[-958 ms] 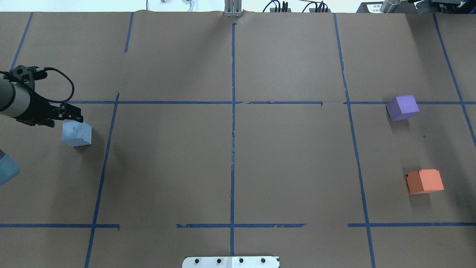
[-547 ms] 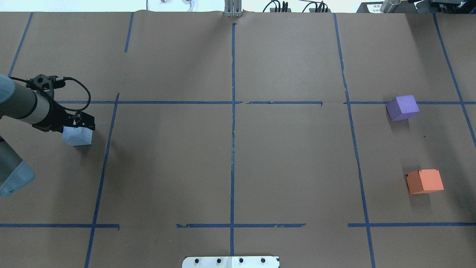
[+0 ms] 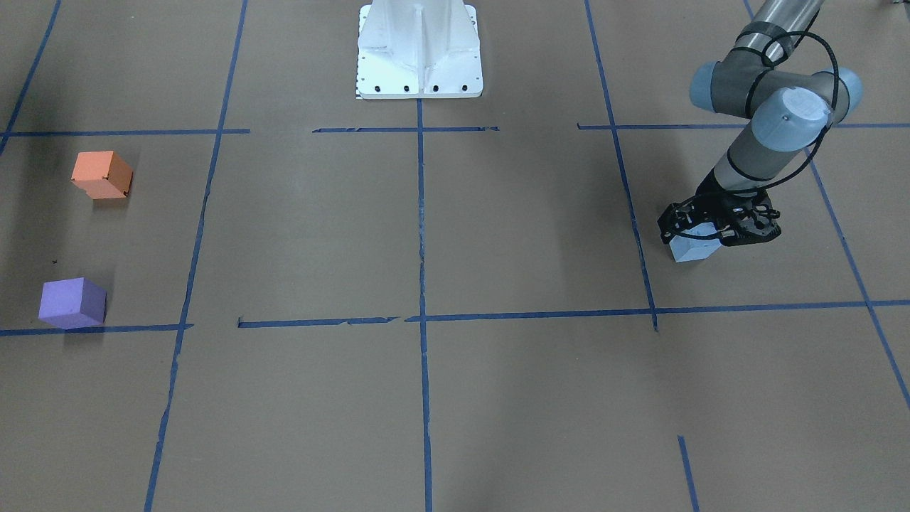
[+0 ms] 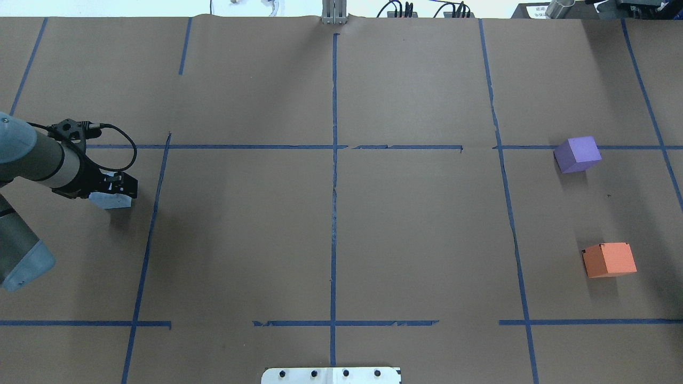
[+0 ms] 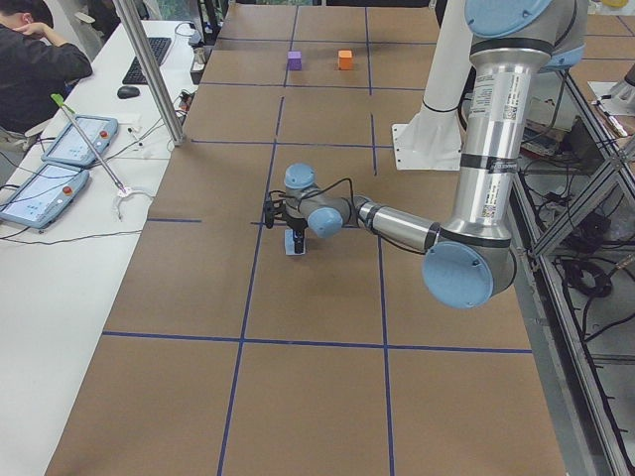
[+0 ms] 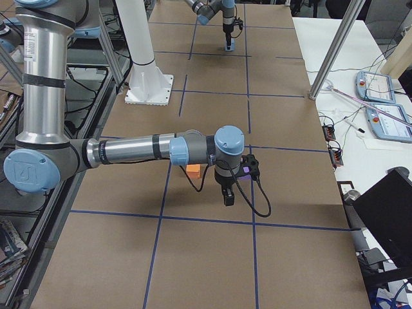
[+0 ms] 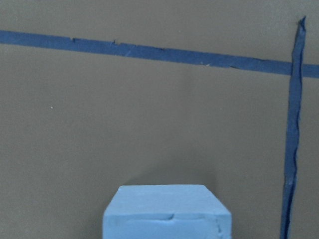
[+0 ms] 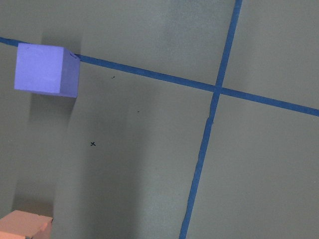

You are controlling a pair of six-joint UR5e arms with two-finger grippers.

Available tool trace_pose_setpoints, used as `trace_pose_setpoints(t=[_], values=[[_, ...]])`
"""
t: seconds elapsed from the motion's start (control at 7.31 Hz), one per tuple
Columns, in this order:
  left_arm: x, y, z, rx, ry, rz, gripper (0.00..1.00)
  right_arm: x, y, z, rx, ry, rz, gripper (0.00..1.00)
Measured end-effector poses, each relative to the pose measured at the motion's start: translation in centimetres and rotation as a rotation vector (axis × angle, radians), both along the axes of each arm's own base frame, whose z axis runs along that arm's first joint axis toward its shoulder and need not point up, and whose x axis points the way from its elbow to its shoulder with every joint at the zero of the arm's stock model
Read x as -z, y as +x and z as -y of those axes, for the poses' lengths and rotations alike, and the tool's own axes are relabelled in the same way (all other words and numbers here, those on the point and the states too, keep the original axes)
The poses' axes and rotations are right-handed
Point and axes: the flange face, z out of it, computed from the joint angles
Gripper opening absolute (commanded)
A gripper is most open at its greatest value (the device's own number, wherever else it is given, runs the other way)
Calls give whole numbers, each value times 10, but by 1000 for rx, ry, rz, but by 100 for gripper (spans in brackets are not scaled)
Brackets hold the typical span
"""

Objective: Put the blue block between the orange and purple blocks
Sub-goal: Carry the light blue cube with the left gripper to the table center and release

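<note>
The pale blue block (image 4: pixel 111 201) sits on the table at the left, also seen in the front view (image 3: pixel 689 249) and at the bottom of the left wrist view (image 7: pixel 167 211). My left gripper (image 4: pixel 114 185) is low over it, open, with its fingers straddling the block's top. The purple block (image 4: pixel 578 153) and the orange block (image 4: pixel 609 260) stand apart at the far right, with a gap between them. My right gripper (image 6: pixel 228 198) hovers near them and shows only in the exterior right view, so I cannot tell whether it is open or closed. The right wrist view shows the purple block (image 8: pixel 46 69) and a corner of the orange block (image 8: pixel 22 226).
Brown paper with blue tape lines (image 4: pixel 334 176) covers the table. The white robot base plate (image 4: pixel 331 375) is at the near edge. Cables and a metal post (image 4: pixel 334 13) sit along the far edge.
My left arm has moved right and down over the blue block, so the gripper now covers most of its top. The blocks have not moved.
</note>
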Motion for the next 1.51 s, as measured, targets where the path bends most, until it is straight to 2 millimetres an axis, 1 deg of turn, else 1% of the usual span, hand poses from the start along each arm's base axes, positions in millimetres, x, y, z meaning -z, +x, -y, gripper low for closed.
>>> trace_pose_setpoints(t=[0.14, 0.27, 0.41, 0.55, 0.68, 0.82, 0.96, 1.09, 1.23, 1.37, 1.51], values=[[7, -3, 4, 7, -3, 1, 17, 0, 0, 0, 0, 0, 0, 100], [30, -2, 14, 17, -15, 10, 17, -1, 0, 0, 0, -2, 0, 100], [74, 10, 32, 24, -26, 19, 19, -2, 0, -1, 0, -3, 0, 100], [132, 33, 48, 18, -28, 21, 20, -2, 0, -1, 0, -4, 0, 100], [189, 64, 54, -1, -5, 14, 21, -3, 0, -1, 0, -6, 0, 100], [236, 105, 46, -25, 42, 12, 23, -3, 0, -1, 0, -7, 0, 100], [273, 156, 33, -37, 77, 16, 25, -3, 0, -1, 0, -8, -1, 100], [307, 215, 23, -34, 85, 24, 26, -4, 0, -2, 0, -10, -1, 100], [336, 264, 16, -34, 89, 34, 55, -4, 0, -2, 0, -11, -1, 100], [353, 293, 9, -41, 96, 34, 88, -5, 0, -2, 0, -11, -1, 100], [360, 309, 3, -53, 105, 25, 100, -6, 0, -2, 0, -13, -1, 100]])
